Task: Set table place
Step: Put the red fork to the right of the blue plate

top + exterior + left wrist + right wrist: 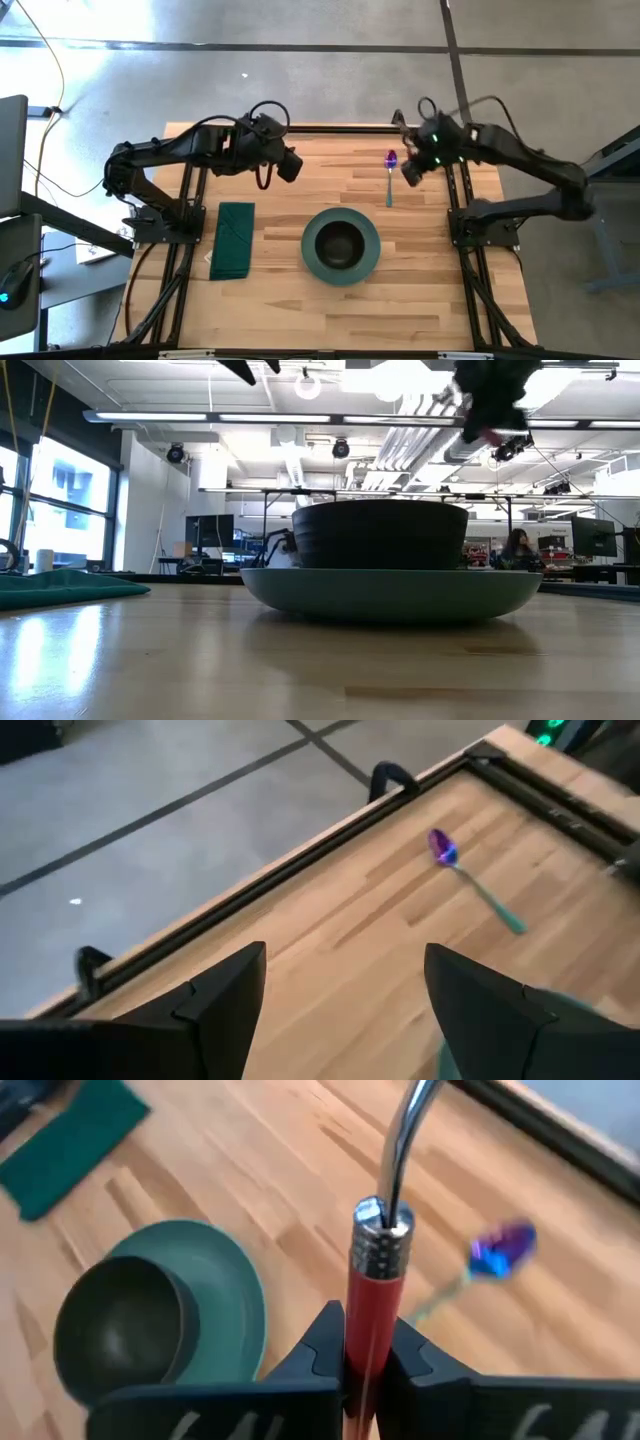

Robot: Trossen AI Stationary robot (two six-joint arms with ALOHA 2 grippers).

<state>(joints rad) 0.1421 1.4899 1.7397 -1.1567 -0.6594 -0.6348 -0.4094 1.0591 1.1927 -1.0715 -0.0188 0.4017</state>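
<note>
On the light wood table (420,300) a green plate (372,250) carries a dark bowl (340,242). A folded green napkin (232,240) lies flat to the plate's left. A spoon (389,178) with a purple bowl lies flat near the far edge. My right gripper (365,1335) hovers beside the spoon, shut on a red-handled utensil (380,1230) whose working end is out of view. My left gripper (345,1010) hangs open over the far left part of the table with nothing between its fingers. My right gripper pinches the utensil's red handle (366,1305) between its two fingers. The handle runs along the fingers. Its chrome collar and bent metal shaft (405,1140) stick out past the fingertips. The utensil is lifted clear of the table, slanting down toward it.
A black rail frame (300,865) runs along the table's far edge, and the arm bases stand at both sides. Bare wood lies right of the plate and along the near edge (340,320). A grey stand (30,200) sits off the table's left.
</note>
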